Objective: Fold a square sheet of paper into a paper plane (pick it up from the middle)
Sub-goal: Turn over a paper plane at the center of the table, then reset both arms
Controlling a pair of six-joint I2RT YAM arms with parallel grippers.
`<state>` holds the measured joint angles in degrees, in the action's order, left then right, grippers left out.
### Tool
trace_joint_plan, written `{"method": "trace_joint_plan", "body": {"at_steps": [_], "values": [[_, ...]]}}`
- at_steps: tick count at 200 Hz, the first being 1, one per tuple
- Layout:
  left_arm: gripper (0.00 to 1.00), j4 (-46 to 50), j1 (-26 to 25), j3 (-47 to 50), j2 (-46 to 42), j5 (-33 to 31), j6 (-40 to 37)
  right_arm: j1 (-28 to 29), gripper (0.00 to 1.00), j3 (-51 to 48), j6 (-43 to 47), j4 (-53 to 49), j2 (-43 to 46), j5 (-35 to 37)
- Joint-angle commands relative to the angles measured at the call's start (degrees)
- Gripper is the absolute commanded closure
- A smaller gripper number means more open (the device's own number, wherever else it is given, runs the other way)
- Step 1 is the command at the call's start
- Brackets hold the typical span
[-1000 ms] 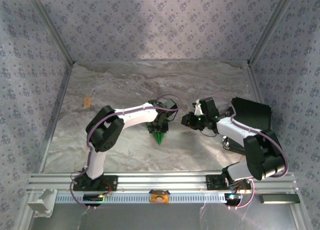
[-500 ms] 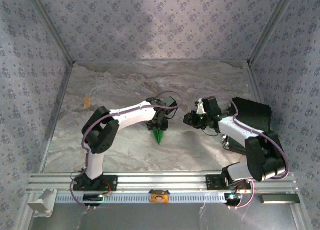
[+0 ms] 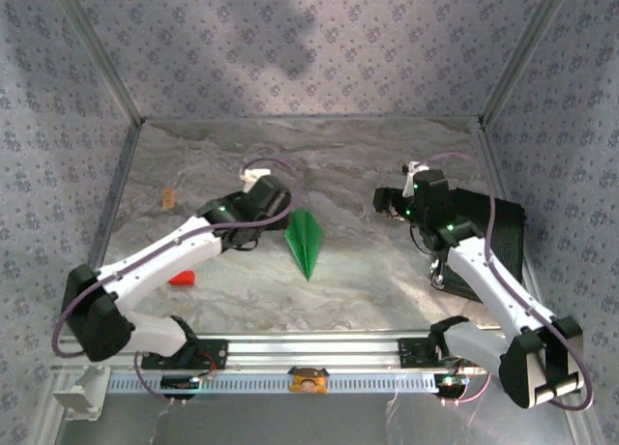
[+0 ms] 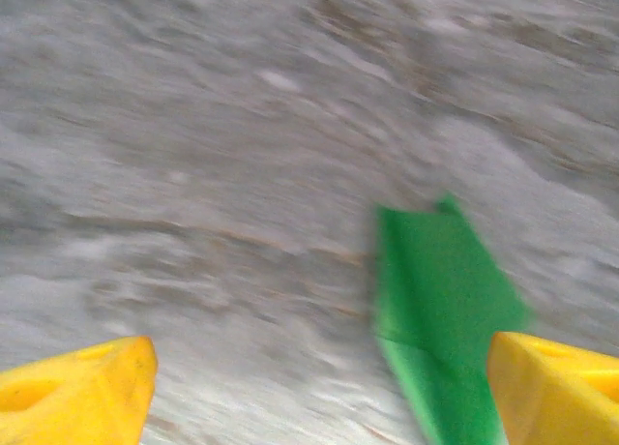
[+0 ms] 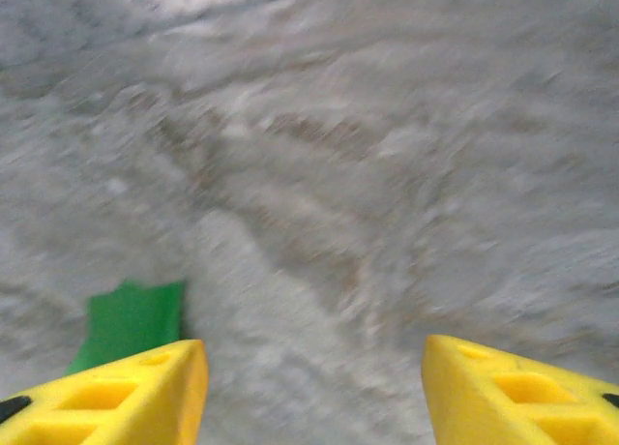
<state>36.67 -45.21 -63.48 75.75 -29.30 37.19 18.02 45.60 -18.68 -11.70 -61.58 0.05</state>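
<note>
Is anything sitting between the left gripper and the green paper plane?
Nothing visible. Only air separates the left gripper from the paper plane; the small red block lies well left of both.

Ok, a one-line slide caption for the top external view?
Green paper plane lies free on the table between the open left hand and open right hand, red block beside the left arm.
</note>
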Motion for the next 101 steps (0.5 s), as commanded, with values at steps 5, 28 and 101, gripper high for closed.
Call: {"method": "trace_joint_plan", "body": {"at_steps": [5, 28, 101], "values": [[0.10, -6.5, 8.7, 7.0, -3.6, -9.6, -8.9, -1.1, 0.29, -5.6, 15.6, 8.8, -0.8, 17.6], [0.03, -13.5, 18.0, 14.2, -6.5, -10.7, -14.5, -5.0, 0.21, -9.4, 17.8, 15.4, -4.2, 21.5], [0.00, -46.2, 35.8, 31.4, -4.4, -1.5, -27.8, -11.5, 0.22, -13.8, 26.1, 33.9, -15.1, 6.0]]}}
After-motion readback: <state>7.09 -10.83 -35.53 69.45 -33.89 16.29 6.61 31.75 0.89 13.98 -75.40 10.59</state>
